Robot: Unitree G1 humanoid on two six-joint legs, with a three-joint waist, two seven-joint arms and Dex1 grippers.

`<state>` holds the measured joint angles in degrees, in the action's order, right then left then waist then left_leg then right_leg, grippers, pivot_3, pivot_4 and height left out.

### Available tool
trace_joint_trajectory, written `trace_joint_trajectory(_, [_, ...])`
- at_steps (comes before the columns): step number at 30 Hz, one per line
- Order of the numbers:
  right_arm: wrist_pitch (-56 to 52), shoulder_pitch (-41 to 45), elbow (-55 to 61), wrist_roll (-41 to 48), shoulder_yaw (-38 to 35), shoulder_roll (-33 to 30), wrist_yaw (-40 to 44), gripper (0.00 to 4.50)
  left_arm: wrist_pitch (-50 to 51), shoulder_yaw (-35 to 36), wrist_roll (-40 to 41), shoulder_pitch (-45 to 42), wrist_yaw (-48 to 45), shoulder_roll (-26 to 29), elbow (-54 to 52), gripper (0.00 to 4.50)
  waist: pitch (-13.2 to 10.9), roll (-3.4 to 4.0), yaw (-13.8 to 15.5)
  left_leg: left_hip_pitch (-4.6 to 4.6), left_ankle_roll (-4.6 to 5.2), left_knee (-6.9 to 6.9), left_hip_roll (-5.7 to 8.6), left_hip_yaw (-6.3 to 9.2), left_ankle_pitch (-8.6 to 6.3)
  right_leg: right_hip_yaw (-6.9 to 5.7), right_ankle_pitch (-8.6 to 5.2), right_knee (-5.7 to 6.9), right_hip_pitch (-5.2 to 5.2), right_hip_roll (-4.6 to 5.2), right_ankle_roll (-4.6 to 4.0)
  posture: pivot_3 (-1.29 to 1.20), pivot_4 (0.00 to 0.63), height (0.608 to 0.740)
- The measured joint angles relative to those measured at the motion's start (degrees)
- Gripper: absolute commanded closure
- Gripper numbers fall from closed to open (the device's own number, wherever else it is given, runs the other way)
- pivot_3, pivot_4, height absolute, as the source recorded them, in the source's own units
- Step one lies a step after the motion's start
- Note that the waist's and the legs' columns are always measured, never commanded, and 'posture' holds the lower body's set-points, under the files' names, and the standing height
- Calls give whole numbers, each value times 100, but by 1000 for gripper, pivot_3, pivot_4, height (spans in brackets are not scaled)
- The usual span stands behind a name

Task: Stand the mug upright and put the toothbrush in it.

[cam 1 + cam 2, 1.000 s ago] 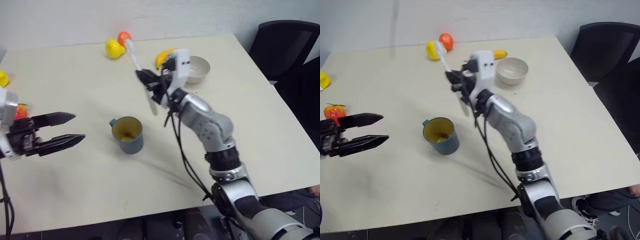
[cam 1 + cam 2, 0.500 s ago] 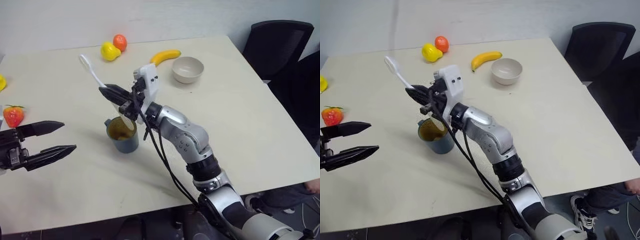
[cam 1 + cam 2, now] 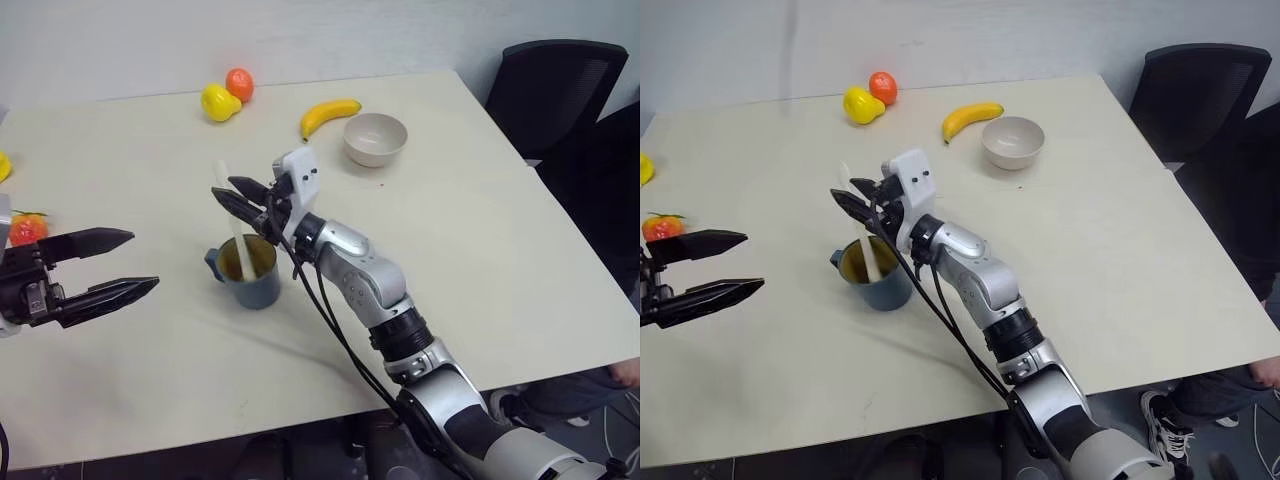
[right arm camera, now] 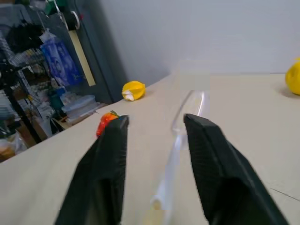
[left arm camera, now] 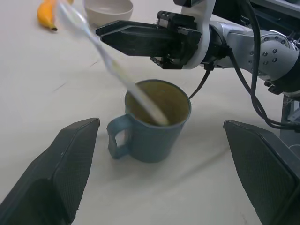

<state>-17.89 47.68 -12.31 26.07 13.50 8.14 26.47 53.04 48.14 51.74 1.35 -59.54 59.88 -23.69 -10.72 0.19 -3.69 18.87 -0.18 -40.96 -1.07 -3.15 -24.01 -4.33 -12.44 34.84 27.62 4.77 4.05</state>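
Toothbrush [image 3: 236, 232] stands tilted in the mug [image 3: 247, 271], head just off the right pincer [image 3: 232, 193] tips — fingers apart, the shaft loose between them. Mug upright on the worktop [image 3: 480, 230], below and just ahead of that pincer. Left pincer [image 3: 128, 266] wide apart, empty, well off to the mug's far side. Mug holds the toothbrush's lower end.

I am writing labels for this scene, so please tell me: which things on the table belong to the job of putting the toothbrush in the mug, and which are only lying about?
Part of the job:
- mug, upright
- toothbrush, standing in the mug
- right gripper, open just above the mug
- left gripper, open, off to the side

Only lying about:
- bowl
- banana
- lemon
- orange
- strawberry
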Motion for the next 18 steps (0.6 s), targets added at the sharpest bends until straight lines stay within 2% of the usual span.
trace_joint_trajectory(4, [-265, -357, 748, 45, 31, -48, 46, 211, -114, -277, -6, -163, 0, -1, 80, 0, 0, 0, 20, 4, 0, 0, 1, 7, 0, -1, -1, -1, 0, 2, -1, 0, 150, 740])
trace_joint_trajectory(5, [-328, -425, 872, 41, 38, -75, 59, 35, -136, -340, -8, -192, 2, -1, 113, 0, 0, 0, 22, 6, 0, -1, 3, 7, 0, -1, -1, -1, 0, 2, -1, 0, 150, 740])
trace_joint_trajectory(8, [-766, -453, 1579, 160, -18, -736, 368, 35, -225, -481, -7, -273, 0, -24, 141, 0, 1, -2, 47, 13, 4, -5, 7, 12, -1, -6, 0, -2, 2, 4, -1, 0, 150, 740])
trace_joint_trajectory(13, [-1755, -453, 2645, 874, -474, -2974, 1848, 35, -353, -604, -24, -306, -20, -25, 196, 0, 0, -1, 175, 26, 29, -10, 29, 23, -10, -19, 2, -19, -2, 9, 4, 0, 150, 740])
trace_joint_trajectory(16, [-2240, -737, 2938, 1344, -758, -4853, 3375, 35, -381, -587, -23, -222, -241, 92, 211, 0, -3, 0, 230, 30, 46, -8, 30, 16, -22, -33, 4, -42, -5, -6, 8, 0, 150, 740])
trace_joint_trajectory(18, [-2436, -835, 2927, 1505, -971, -5620, 4072, 35, -389, -479, -42, -61, -439, 209, 212, 0, -4, -1, 223, 29, 51, -8, 28, 7, -26, -31, 7, -51, -7, -9, 14, 0, 150, 740])
